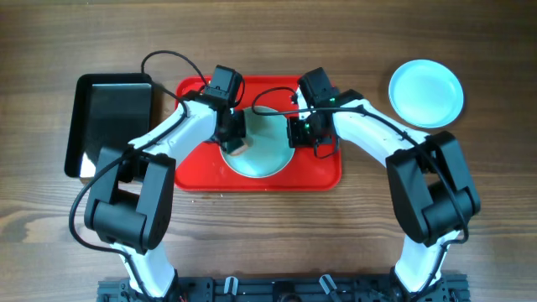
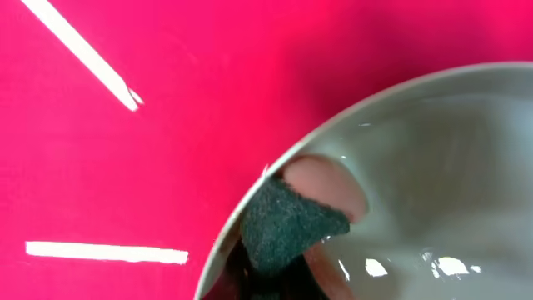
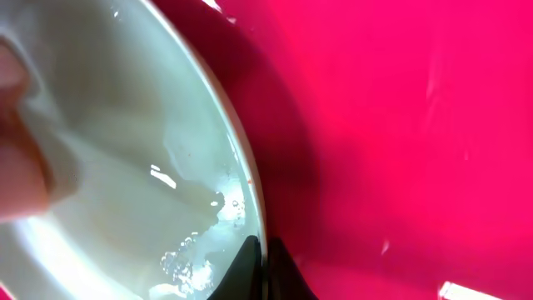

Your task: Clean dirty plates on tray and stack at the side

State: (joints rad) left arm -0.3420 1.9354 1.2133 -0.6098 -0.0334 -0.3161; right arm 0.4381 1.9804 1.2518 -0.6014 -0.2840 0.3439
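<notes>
- Far left of the overhead frame: black tray (image 1: 109, 117) on the counter (image 1: 268, 243), touched by neither arm.
- Left of centre: left hand (image 1: 235, 141) down over the plate's left edge, closed on a dark green sponge (image 2: 287, 225). Sponge pressed just inside the rim in the left wrist view. Fingers themselves barely visible there, so grip judged from the sponge jutting up from the bottom edge of that frame.
- Centre: plate (image 1: 264, 159) lying flat on the red tray (image 1: 323, 174), pale blue, glossy and wet, with droplets (image 3: 200, 254) near its right rim. No smears readable in these views. Impossible to tell whether another plate lies beneath.
- Handling, as a judgement: stiff and light, probably slick while wet, likely to skate on the smooth tray under a scrub, breakable if dropped. Best taken by the raised rim, pinched above and below, not by the flat middle.
- Right of centre: right hand (image 3: 262, 265) clamped on the plate's right rim, one dark fingertip on either side of the edge, apparently steadying it against the sponge.
- Upper right: second plate (image 1: 425, 92) alone on the counter, well apart from the tray, looking clean. Probably the start of the stack.
</notes>
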